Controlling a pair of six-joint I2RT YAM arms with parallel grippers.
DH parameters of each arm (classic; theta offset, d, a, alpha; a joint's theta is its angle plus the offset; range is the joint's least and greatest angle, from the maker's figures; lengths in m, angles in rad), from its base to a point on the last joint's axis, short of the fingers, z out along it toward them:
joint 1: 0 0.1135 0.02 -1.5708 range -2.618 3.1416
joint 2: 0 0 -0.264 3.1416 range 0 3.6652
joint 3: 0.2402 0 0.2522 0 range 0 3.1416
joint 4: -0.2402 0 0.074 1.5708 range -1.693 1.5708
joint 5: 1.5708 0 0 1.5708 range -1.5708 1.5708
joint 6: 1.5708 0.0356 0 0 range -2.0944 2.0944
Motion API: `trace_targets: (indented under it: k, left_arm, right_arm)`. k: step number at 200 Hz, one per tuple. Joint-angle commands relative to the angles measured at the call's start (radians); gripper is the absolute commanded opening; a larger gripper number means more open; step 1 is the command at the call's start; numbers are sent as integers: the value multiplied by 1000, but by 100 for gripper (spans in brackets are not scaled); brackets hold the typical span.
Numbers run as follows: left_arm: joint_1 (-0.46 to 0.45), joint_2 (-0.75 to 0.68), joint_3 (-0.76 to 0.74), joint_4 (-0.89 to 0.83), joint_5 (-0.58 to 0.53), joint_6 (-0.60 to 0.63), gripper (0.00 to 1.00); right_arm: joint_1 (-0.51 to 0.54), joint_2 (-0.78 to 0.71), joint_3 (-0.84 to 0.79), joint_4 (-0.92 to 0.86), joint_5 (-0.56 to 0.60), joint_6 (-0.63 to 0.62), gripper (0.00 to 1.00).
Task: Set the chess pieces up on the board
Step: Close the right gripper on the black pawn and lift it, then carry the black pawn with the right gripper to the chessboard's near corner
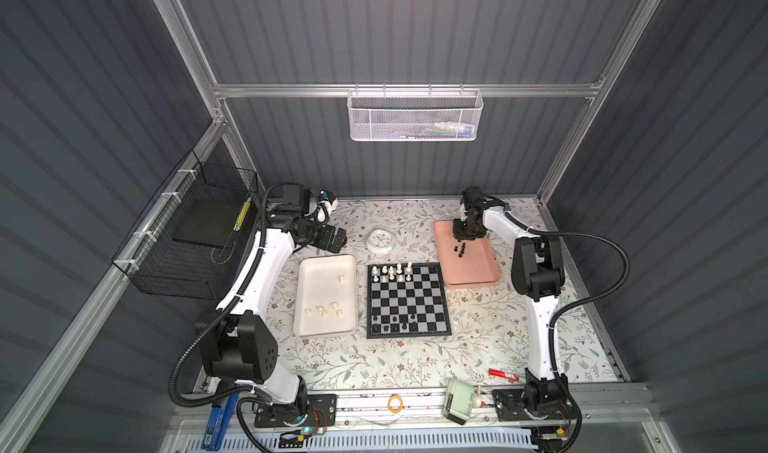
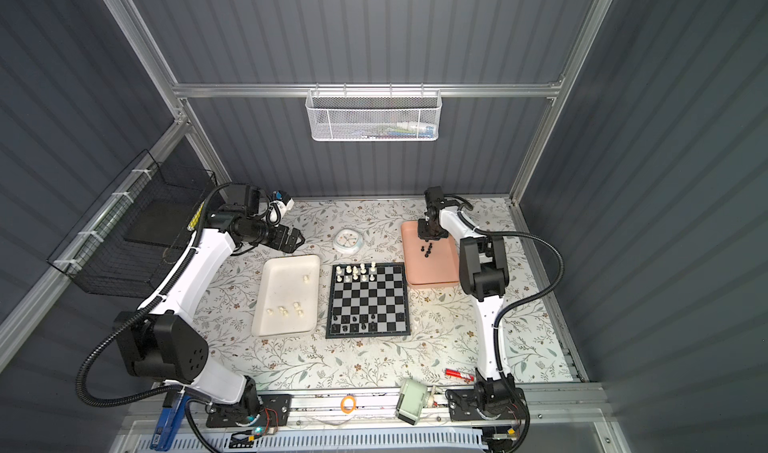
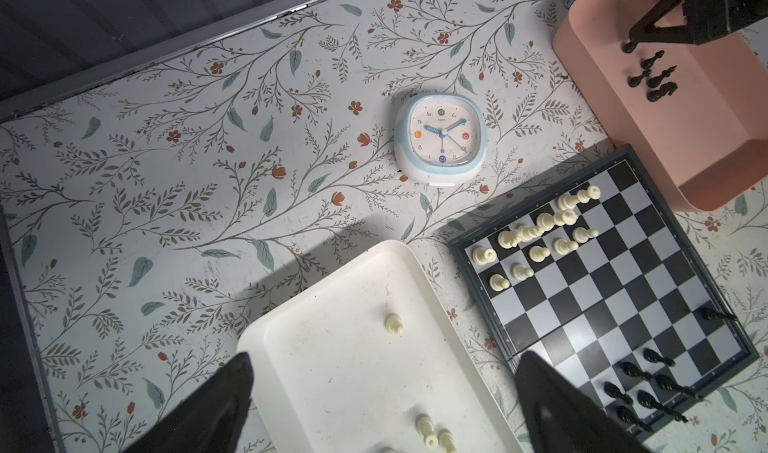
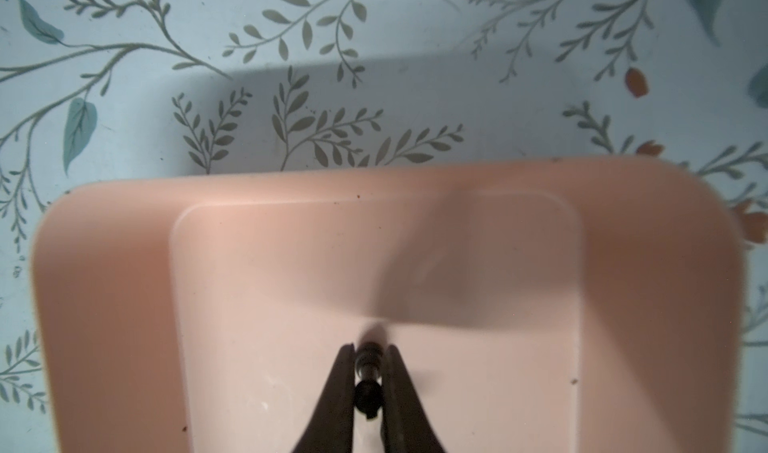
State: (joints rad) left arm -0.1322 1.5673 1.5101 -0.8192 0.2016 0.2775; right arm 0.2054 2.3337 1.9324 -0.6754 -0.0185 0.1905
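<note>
The board (image 1: pixel 407 301) (image 2: pixel 368 301) lies mid-table. Several cream-white chess pieces (image 1: pixel 392 272) (image 3: pixel 540 230) stand on its far rows, and several black ones (image 1: pixel 395 320) (image 3: pixel 648 384) on its near rows. More white pieces (image 1: pixel 324 310) (image 3: pixel 394 324) lie loose in the white tray (image 1: pixel 307 289). Loose black pieces (image 1: pixel 460 250) (image 3: pixel 656 81) sit in the pink tray (image 1: pixel 478 272). My right gripper (image 1: pixel 467 234) (image 4: pixel 370 349) is down in the pink tray, shut on a black chess piece (image 4: pixel 368 392). My left gripper (image 1: pixel 338 239) (image 3: pixel 384 359) hangs open above the white tray's far end, holding nothing.
A small clock (image 1: pixel 381 240) (image 3: pixel 440 139) lies beyond the board. A red pen (image 1: pixel 503 375), a pale green device (image 1: pixel 459 401) and an orange ring (image 1: pixel 395 404) lie at the near edge. A black wire basket (image 1: pixel 187 235) hangs on the left wall.
</note>
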Motion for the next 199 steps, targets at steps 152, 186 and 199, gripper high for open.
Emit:
trace_targets:
  k: [152, 186, 199]
  left_arm:
    - [-7, -11, 16, -10, -9, 35, 100]
    - [-7, -5, 21, -12, -2, 52, 100]
    - [-7, -2, 21, -11, -1, 59, 99]
  right_arm:
    - [28, -128, 46, -110, 62, -28, 16]
    - [44, -178, 4, -121, 76, -31, 16]
    - [51, -199, -16, -128, 81, -28, 16]
